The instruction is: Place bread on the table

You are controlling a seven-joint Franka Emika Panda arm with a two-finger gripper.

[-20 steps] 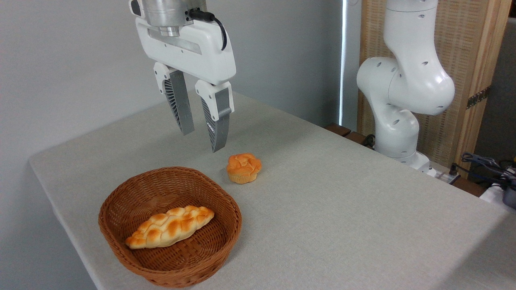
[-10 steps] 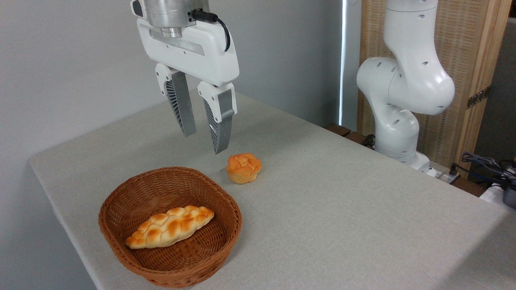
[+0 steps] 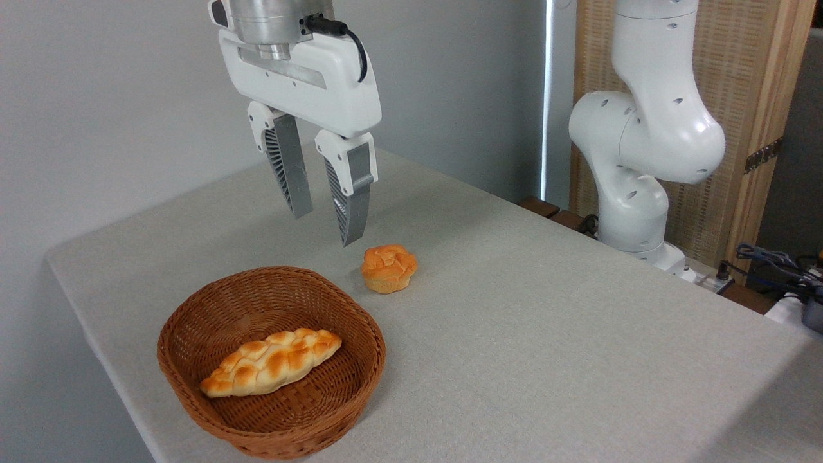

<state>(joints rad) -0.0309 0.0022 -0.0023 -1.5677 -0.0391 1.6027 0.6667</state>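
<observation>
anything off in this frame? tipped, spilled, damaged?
Nothing stands out. The braided bread lies intact in the upright wicker basket, the small bun sits upright on the table beside it, and the hand hangs open and empty above them.

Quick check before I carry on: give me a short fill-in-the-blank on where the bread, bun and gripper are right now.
1. The braided bread lies inside the ____.
2. The small round bun sits directly on the ____.
3. The gripper hangs above the table with its fingers ____.

Missing words: basket; table; open
</observation>
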